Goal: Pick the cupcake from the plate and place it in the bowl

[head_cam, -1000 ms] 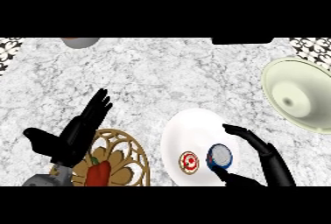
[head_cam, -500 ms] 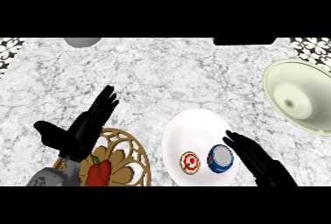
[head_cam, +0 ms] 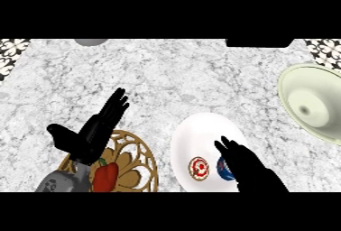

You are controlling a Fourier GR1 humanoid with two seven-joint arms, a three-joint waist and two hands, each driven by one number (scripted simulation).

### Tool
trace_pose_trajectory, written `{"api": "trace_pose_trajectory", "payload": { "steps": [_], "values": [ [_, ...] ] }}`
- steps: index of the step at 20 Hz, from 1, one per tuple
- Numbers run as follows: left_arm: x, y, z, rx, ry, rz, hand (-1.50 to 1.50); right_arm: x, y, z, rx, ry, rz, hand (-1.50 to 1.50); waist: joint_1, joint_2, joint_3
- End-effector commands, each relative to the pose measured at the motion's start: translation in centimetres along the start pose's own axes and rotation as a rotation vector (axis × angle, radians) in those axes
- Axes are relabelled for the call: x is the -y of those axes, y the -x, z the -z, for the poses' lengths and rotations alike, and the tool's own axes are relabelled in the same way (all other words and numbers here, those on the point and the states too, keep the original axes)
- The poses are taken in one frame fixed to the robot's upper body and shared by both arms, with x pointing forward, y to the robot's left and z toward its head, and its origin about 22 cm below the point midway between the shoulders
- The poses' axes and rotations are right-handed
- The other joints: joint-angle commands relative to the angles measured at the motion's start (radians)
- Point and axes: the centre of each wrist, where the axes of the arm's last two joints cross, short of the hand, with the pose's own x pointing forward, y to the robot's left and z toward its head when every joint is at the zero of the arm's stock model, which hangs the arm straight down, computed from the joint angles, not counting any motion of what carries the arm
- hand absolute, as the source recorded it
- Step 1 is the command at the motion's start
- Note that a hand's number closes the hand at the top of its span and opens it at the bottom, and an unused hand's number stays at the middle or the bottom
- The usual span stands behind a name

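The cupcake [head_cam: 224, 169] sits on the white plate [head_cam: 200, 135], so the lift and the carry to the bowl [head_cam: 313, 108] remain. The right hand [head_cam: 243, 162], fingers apart, now covers it (a second ago it flanked it). Left hand [head_cam: 93, 131] rests open.

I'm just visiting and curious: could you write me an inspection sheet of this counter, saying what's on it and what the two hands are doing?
Surface: marbled grey counter.
Job's things: cupcake on the white plate, partly hidden; pale green bowl at far right.
Clutter: round red-and-white item on the plate; wicker basket with a red pepper.
Hands: right hand over the cupcake; left hand open above the basket.
Cables: nothing seen.
Surroundings: patterned tiles at the corners.
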Motion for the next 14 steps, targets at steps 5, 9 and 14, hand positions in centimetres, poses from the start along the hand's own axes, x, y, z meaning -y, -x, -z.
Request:
{"api": "trace_pose_trajectory", "payload": {
  "steps": [5,9,14],
  "values": [
    [-0.2,0.3,0.1,-0.011,-0.008,0.004,0.00,-2.5,-5.0,2.8,-0.206,-0.123,-0.091,-1.50,0.000,0.000,0.003],
    [-1.5,0.9,0.0,-0.011,-0.005,-0.004,0.00,-1.4,-3.9,5.2,-0.225,-0.166,-0.082,-1.50,-0.003,0.002,0.004],
    [0.0,0.8,0.8,-0.004,0.002,-0.002,0.00,-1.9,-3.9,5.3,-0.277,-0.223,-0.129,-1.50,-0.011,0.000,0.004]
  ]
}}
